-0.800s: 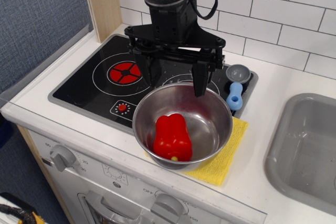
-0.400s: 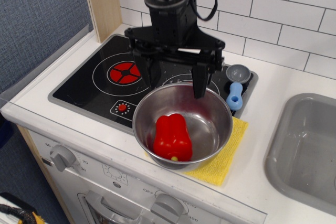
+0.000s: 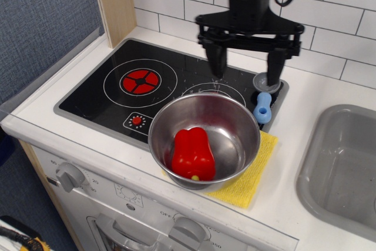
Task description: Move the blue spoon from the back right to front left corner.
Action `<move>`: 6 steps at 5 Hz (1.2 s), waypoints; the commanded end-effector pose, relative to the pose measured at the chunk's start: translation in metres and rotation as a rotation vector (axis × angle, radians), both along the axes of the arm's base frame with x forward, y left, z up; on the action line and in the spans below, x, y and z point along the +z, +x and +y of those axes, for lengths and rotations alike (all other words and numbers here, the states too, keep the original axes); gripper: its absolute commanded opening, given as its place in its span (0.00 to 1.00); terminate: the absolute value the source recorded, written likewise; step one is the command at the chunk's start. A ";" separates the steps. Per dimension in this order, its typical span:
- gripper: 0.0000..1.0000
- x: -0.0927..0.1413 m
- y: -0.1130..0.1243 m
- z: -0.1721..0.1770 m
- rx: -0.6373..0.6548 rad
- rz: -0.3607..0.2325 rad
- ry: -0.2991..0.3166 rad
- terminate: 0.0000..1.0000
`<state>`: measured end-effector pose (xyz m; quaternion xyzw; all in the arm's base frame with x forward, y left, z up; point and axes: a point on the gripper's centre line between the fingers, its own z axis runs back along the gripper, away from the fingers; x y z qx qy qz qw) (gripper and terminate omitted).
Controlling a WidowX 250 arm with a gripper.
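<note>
The blue spoon [image 3: 263, 105] lies at the right edge of the black stovetop [image 3: 100, 95], light-blue handle toward the front, its grey bowl partly hidden behind my right finger. My gripper [image 3: 245, 70] hangs open and empty over the stove's back right area, fingers spread wide. The left finger [image 3: 215, 63] is over the right burner ring; the right finger [image 3: 274, 69] is just above the spoon's bowl. The stovetop's front left corner [image 3: 66, 109] lies bare near the red burner [image 3: 140, 80].
A steel bowl [image 3: 235, 123] holding a red pepper [image 3: 192, 153] sits on a yellow cloth [image 3: 251, 180] at the stove's front right. A grey sink [image 3: 341, 168] is at the right. A tiled wall runs behind; a wooden post [image 3: 114, 1] stands at the back left.
The gripper has moved right and back, from above the steel bowl and right burner to over the spoon's end of the stove. It stays open. Spoon, bowl and pepper have not moved.
</note>
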<state>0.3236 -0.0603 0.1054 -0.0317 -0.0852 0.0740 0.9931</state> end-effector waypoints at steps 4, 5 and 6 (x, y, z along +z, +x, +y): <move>1.00 -0.082 0.059 -0.008 0.075 0.049 0.120 0.00; 0.00 -0.081 0.056 -0.011 0.045 0.049 0.088 0.00; 0.00 -0.061 0.064 -0.019 0.029 0.014 0.029 0.00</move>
